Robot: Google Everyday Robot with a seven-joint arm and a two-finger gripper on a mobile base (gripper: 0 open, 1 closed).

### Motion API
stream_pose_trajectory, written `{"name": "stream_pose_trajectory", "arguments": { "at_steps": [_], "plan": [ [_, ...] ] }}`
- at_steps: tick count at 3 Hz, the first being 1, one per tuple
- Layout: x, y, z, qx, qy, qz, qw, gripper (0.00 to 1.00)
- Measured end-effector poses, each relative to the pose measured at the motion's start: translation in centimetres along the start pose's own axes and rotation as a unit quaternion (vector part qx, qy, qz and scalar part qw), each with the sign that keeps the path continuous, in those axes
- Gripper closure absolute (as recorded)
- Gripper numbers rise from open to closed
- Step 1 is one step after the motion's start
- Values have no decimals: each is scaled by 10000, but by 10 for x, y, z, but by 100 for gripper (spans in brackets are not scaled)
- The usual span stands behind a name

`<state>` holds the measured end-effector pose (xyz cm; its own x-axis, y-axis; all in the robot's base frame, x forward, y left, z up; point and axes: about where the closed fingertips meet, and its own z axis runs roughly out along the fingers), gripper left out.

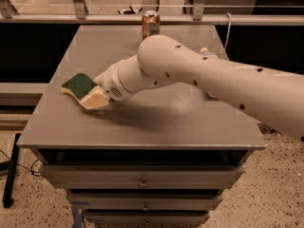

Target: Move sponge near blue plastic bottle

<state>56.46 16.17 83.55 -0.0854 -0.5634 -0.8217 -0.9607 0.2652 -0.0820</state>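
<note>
My gripper [98, 92] sits at the sponge [78, 84]; clamped or not, I cannot tell; loose, it drops before the bottle [205, 52]

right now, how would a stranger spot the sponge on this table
Start at the grey table with drawers, then go to its left edge, where the white gripper sits. The sponge is right there: dark green on top, pale yellow beneath, unlike the upright brown can at the back.
</note>
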Motion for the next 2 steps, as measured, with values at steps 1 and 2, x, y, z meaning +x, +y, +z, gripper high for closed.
{"name": "stream_pose_trajectory", "arguments": {
  "at_steps": [1,2],
  "plan": [
    [2,-5,-11,144,68,-11,9999,87],
    [12,-17,-42,324,174,45,9993,100]
  ]
}}
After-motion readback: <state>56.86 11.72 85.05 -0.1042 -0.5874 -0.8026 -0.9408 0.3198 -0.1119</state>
